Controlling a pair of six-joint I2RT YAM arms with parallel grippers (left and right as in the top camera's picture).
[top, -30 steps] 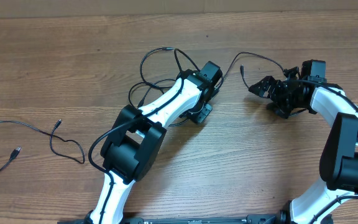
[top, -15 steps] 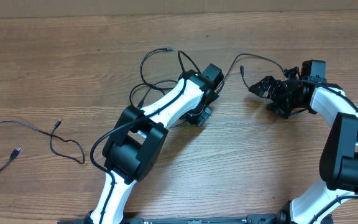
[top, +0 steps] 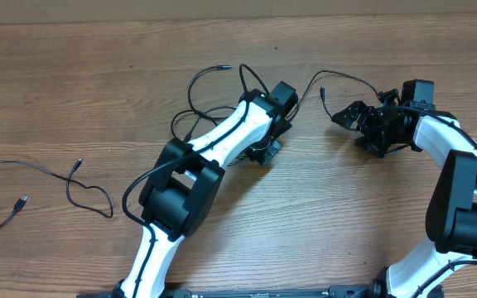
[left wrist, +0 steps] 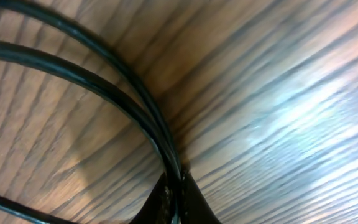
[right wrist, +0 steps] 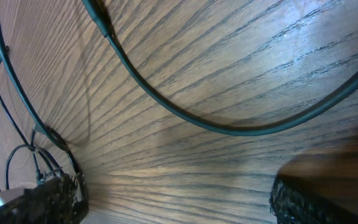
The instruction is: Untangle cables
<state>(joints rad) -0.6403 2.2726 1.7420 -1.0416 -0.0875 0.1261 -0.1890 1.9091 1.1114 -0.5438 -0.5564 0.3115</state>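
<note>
Pinching two strands of the cables where they run side by side, our left end effector sits clamped on them, low against the counter. This is inside the knot lying toward the middle rear.

To do this step well, we judge that we should lift only a little and draw slowly toward the bare wood in front. We watch whether both strands come or one slides free, since dragging two together may tighten the loops instead of opening them.

Our right end effector has its fingers wide apart and holds nothing. It sits just beside the strand that runs rightward from the knot, and could pin that tail.

One separated cable lies well apart near the counter's left edge, so we should pull away from it. Front and rear offer room, though the two arms are close together.
</note>
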